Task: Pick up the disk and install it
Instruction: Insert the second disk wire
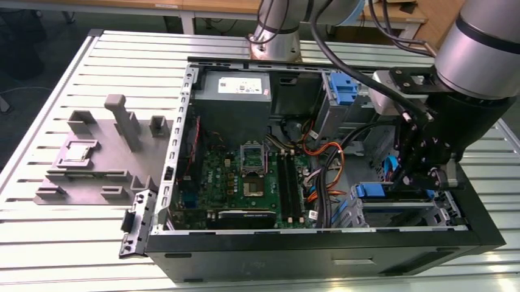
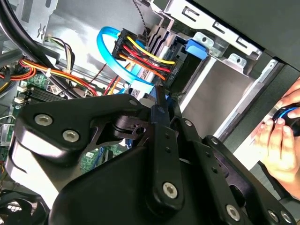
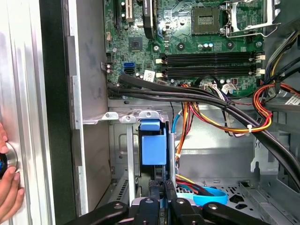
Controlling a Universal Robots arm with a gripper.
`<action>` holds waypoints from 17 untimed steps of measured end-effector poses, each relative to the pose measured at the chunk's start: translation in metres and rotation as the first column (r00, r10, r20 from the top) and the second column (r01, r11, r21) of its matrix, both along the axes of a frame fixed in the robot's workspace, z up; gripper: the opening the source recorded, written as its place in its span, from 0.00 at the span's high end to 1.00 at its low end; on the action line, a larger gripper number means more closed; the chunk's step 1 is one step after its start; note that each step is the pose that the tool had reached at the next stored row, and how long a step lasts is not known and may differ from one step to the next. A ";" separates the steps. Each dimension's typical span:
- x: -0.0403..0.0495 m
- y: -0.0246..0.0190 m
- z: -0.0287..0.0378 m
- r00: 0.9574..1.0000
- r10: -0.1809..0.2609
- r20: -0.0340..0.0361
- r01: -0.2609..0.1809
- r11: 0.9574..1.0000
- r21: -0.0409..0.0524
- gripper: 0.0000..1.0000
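The disk (image 3: 153, 149) stands on edge in a slot of the metal drive cage (image 3: 93, 119), its blue carrier facing the first wrist view. In the exterior view that blue carrier (image 1: 376, 190) shows at the top of the cage (image 1: 402, 214), in the case's near corner on the exterior view's right. My gripper (image 3: 162, 199) reaches down into the case right over it, black fingers drawn close together on the disk's near edge. The second wrist view has the gripper (image 2: 159, 101) pointing at the blue carrier tab (image 2: 196, 49).
The open computer case (image 1: 325, 249) lies on a slatted metal table (image 1: 97, 243). Thick black cables (image 3: 187, 96) and orange-yellow wire bundles (image 3: 220, 122) run beside the cage, with a blue flat cable (image 3: 208, 196) near the fingers. A person's hand (image 2: 281, 136) rests outside the case wall. A grey fixture (image 1: 97, 158) sits on the exterior view's left.
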State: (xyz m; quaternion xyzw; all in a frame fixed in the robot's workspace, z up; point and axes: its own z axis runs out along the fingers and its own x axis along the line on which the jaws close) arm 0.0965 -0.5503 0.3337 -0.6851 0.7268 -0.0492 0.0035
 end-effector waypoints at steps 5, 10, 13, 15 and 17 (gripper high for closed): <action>0.0000 -0.0001 -0.0017 1.000 0.000 0.000 0.000 1.000 0.005 0.84; 0.0000 0.0000 -0.0021 1.000 0.000 0.000 0.000 1.000 0.007 0.84; 0.0000 0.0000 -0.0007 1.000 0.000 0.000 0.000 1.000 0.008 0.84; 0.0000 0.0000 0.0019 1.000 0.000 0.000 0.000 1.000 0.008 0.84; 0.0000 -0.0001 0.0037 1.000 0.000 0.000 0.000 1.000 0.008 0.84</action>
